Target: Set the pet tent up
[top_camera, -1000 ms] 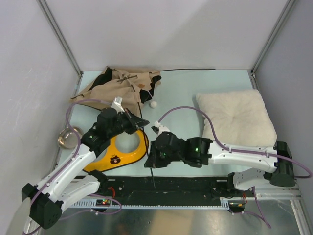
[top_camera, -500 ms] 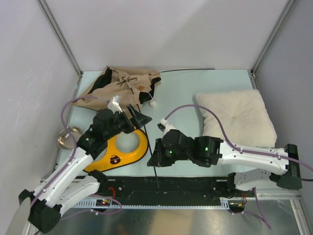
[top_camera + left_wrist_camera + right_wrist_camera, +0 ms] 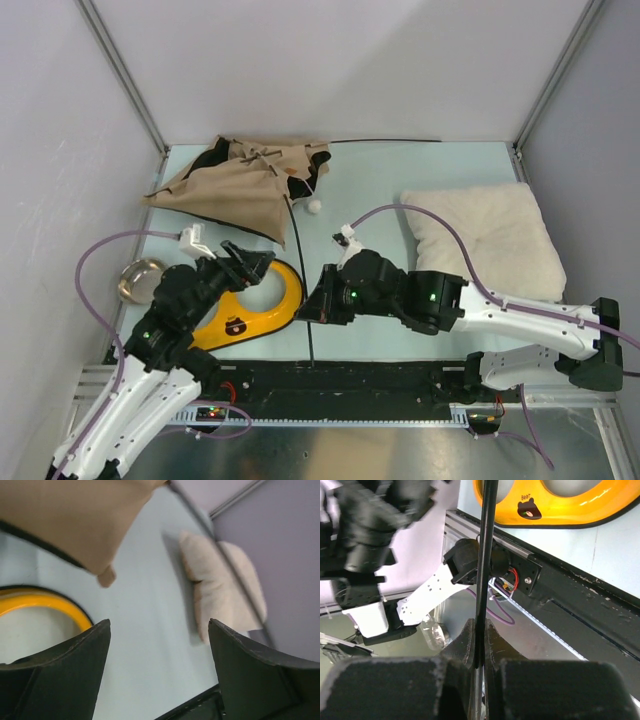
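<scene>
The tan fabric pet tent (image 3: 235, 185) lies collapsed in a flat, crumpled heap at the far left corner of the pale blue tabletop (image 3: 400, 190). Its dark lining shows at the edges and its small white pom-pom (image 3: 314, 207) rests on the surface just beside the cloth. One thin black tent pole (image 3: 294, 240) runs out from under the fabric toward the near edge. The right claw (image 3: 318, 308) is clamped on that pole partway down its length, and the right wrist view shows both fingers pressed together with the rod (image 3: 487, 540) passing straight up between them. The left claw (image 3: 252, 264) hangs above the yellow plastic double-bowl feeder (image 3: 280, 300) near the near left part of the tabletop. Its fingers are spread wide with nothing between them, as the left wrist view (image 3: 159, 665) makes plain, and a corner of the tent cloth (image 3: 75, 515) lies ahead of it but apart from it. A second thin black rod (image 3: 385, 141) lies along the far edge. Whether it belongs to the tent frame I cannot tell. The cream fluffy square pillow (image 3: 490, 245) sits by the right edge, and a small steel bowl (image 3: 140, 278) sits at the left edge. I judge the task to be at an early stage. One pole is gripped, but the fabric has no height and no frame shape. Left to do, as far as I can see, is raising and spreading the poles so that the teepee stands with its opening clear.
</scene>
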Motion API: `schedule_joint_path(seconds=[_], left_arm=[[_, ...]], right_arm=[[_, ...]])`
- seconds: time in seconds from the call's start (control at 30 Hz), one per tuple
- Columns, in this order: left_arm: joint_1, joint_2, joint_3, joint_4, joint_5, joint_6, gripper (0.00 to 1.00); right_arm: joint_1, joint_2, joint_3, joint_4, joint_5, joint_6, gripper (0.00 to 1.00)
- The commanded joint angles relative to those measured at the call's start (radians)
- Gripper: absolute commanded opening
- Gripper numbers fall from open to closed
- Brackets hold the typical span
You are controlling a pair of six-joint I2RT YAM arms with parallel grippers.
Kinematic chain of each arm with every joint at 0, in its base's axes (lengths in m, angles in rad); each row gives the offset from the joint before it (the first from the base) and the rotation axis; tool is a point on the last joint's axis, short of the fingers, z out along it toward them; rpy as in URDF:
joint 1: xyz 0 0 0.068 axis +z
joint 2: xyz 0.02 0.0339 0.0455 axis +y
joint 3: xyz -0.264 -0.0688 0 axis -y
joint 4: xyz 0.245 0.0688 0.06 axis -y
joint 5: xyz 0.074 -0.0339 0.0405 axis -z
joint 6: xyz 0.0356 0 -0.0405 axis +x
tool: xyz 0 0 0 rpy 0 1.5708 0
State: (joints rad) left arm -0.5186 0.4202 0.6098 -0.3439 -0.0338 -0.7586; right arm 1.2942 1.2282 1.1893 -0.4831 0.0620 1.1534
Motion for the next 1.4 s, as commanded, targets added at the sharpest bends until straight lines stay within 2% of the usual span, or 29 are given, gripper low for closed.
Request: schedule_joint_path(seconds=[0.0, 0.17, 0.3, 0.43, 0.57, 0.63, 0.67, 0.83, 1.0, 1.07, 1.37], left_arm=[[-0.011, 0.080, -0.069, 0.027, -0.099, 0.039, 0.83], [-0.049, 0.188, -0.112, 0.168, -0.163, 0.112, 0.89], [-0.082, 0.261, -0.179, 0.351, -0.182, 0.149, 0.89], [-0.099, 0.302, -0.250, 0.534, -0.212, 0.178, 0.80], [-0.104, 0.353, -0.262, 0.604, -0.284, 0.232, 0.67], [-0.105, 0.371, -0.264, 0.647, -0.295, 0.265, 0.65], [-0.105, 0.381, -0.265, 0.671, -0.296, 0.280, 0.65], [-0.107, 0.473, -0.259, 0.768, -0.267, 0.334, 0.78], [-0.110, 0.575, -0.245, 0.818, -0.286, 0.337, 0.78], [-0.111, 0.607, -0.238, 0.835, -0.311, 0.335, 0.75], [-0.112, 0.702, -0.196, 0.867, -0.393, 0.326, 0.46]], right_arm=[[-0.024, -0.029, 0.065, 0.081, 0.037, 0.037, 0.00], [-0.038, -0.023, 0.078, 0.092, 0.014, 0.075, 0.00], [-0.052, -0.019, 0.081, 0.103, -0.004, 0.098, 0.00], [-0.061, -0.013, 0.081, 0.111, -0.017, 0.122, 0.00], [-0.065, -0.003, 0.081, 0.124, -0.029, 0.138, 0.00], [-0.066, 0.004, 0.081, 0.137, -0.039, 0.143, 0.00], [-0.067, 0.007, 0.081, 0.144, -0.044, 0.145, 0.00], [-0.066, 0.022, 0.081, 0.160, -0.072, 0.157, 0.00], [-0.068, 0.025, 0.085, 0.171, -0.083, 0.157, 0.00], [-0.071, 0.029, 0.088, 0.172, -0.089, 0.156, 0.00], [-0.083, 0.035, 0.090, 0.169, -0.112, 0.153, 0.00]])
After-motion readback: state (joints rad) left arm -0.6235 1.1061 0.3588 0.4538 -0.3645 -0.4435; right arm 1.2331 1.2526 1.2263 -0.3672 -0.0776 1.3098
